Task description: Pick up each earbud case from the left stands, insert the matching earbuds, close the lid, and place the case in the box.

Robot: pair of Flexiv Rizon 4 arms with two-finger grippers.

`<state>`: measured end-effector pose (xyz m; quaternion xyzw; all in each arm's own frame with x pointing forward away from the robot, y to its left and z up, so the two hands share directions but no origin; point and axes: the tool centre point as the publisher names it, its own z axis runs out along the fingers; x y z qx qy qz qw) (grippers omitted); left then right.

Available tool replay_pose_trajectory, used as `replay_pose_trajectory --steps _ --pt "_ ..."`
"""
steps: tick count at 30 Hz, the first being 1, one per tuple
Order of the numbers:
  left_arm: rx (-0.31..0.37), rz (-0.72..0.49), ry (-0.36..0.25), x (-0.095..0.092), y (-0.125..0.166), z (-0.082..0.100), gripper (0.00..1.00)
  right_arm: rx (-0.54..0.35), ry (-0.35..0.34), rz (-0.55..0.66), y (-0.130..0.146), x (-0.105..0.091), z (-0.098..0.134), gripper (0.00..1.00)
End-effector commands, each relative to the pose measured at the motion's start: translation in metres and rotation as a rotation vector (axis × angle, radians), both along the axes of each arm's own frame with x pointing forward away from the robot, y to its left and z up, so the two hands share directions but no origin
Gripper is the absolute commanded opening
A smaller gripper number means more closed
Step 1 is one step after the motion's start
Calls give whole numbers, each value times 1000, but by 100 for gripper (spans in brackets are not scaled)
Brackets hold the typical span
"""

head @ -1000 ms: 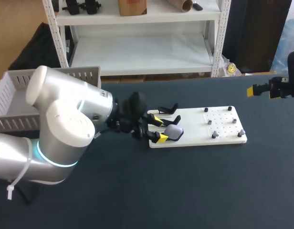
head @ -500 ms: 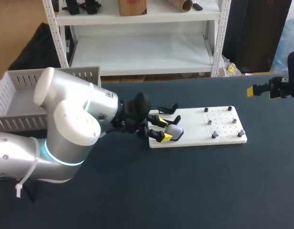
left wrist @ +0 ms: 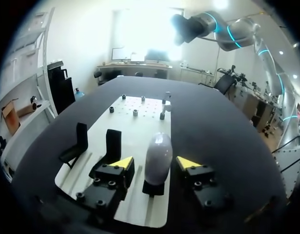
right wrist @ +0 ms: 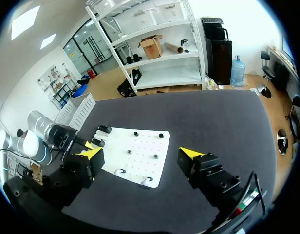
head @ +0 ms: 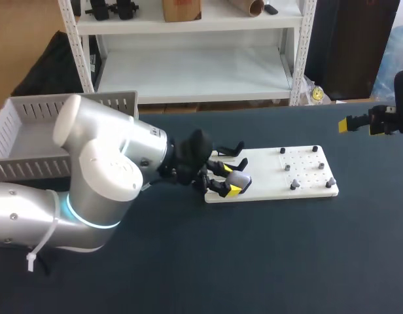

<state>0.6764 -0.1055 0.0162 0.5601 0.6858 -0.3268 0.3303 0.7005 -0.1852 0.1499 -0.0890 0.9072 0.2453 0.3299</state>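
A grey, egg-shaped earbud case [left wrist: 158, 155] stands upright on a black stand at the near end of the white board [left wrist: 140, 131]. My left gripper [left wrist: 155, 164] is open, with one yellow-tipped finger on each side of the case. A small gap shows on both sides. In the head view the case [head: 239, 178] sits at the board's left end with the left gripper [head: 226, 179] around it. Two empty black stands [left wrist: 112, 144] are beside it. My right gripper [head: 358, 123] hangs open, high over the table's far right, holding nothing.
A grey slatted basket [head: 25, 124] sits at the table's far left, behind my left arm. Small pegs [head: 293, 185] stick up from the right half of the white board [head: 273, 171]. Dark tabletop lies in front of the board.
My left gripper has slid forward along the board so that its fingers now flank the case. Its fingers have drawn closer together. The right arm has not moved.
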Motion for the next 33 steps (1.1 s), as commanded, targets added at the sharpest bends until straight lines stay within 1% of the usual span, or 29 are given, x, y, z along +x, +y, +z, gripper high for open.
replay_pose_trajectory --steps 1,2,7,9,10,11,14,16,17,18,19,27,33 --pt "-3 -3 4 3 -1 -3 48 2 0 3 -1 0 0 100" --pt "-4 -3 5 3 -1 -3 48 2 0 3 -1 0 0 100" --pt "-10 0 7 4 -1 -4 41 2 0 3 -1 0 0 100" --pt "-18 -1 9 5 -1 -4 41 2 0 3 -1 0 0 100" --pt "-18 -1 10 4 -1 -4 38 2 0 3 -1 0 0 100" --pt "-18 -3 9 4 -1 -4 38 2 0 3 -1 0 0 100" --pt "-17 -6 10 3 -1 -5 29 2 0 3 -1 0 0 100" --pt "-18 -8 10 3 -1 -5 16 2 0 3 -1 0 0 100" --pt "-19 -9 10 2 -1 -5 8 2 0 3 -1 0 0 100" --pt "-19 -10 10 2 -1 -5 3 2 0 3 -1 0 0 100" --pt "-19 -11 10 1 -1 -5 0 2 0 3 -1 0 0 100" --pt "-23 -27 7 -1 0 -1 0 2 0 3 -1 0 0 100" --pt "-17 -42 10 -1 0 -2 0 2 0 3 -1 0 0 100"
